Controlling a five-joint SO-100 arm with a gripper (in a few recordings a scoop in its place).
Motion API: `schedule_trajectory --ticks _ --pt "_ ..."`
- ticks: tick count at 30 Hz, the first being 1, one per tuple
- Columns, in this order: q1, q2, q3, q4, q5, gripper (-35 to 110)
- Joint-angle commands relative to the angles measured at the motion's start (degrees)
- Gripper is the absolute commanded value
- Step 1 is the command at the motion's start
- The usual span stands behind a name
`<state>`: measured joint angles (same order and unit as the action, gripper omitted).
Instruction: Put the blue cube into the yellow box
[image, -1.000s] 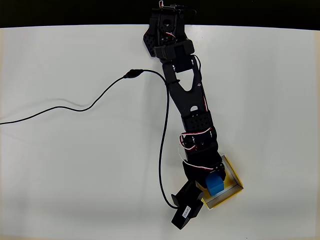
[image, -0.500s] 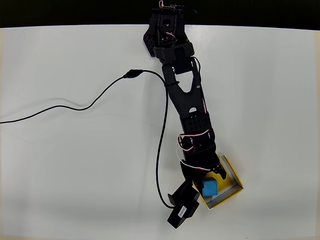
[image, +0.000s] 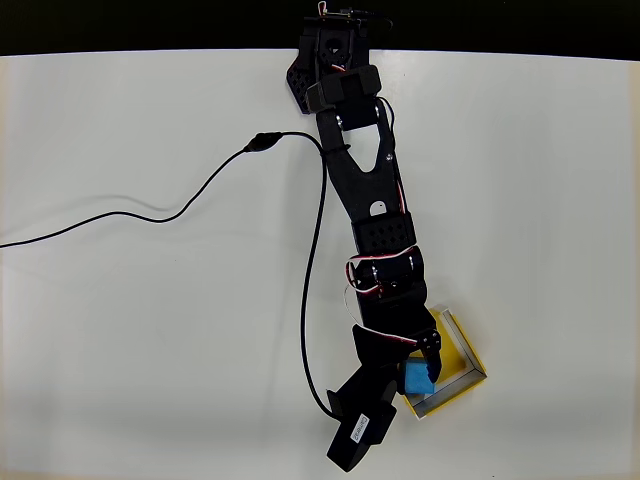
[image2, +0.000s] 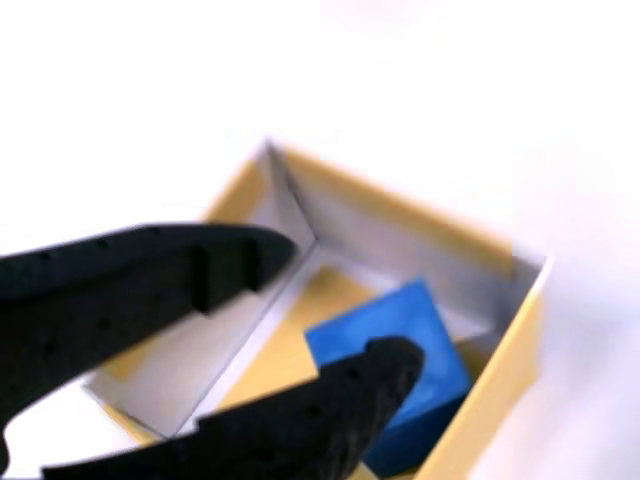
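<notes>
Two black fingers of the claw (image2: 335, 305) are spread apart above the yellow box (image2: 505, 365), nothing gripped between them. The blue cube (image2: 400, 340) is seen lying inside the box on its yellow floor, which rests on the white worktop (image: 150, 330).

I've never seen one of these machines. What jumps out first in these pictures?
A long black jointed robot arm stretches down across a white table in the overhead view. Its two-finger gripper hangs open over a shallow yellow open-topped box with pale walls. A small bright-blue solid cube lies inside that box, partly behind one finger.
</notes>
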<state>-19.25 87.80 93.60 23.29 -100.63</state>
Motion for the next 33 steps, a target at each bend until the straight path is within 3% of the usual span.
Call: schedule_trajectory --ticks 1,12,33 --pt "1.3 19.1 6.1 0.0 -2.5 11" --pt "6.7 46.0 31.0 9.4 -3.3 0" --pt "14.9 94.6 76.3 34.6 0.0 0"
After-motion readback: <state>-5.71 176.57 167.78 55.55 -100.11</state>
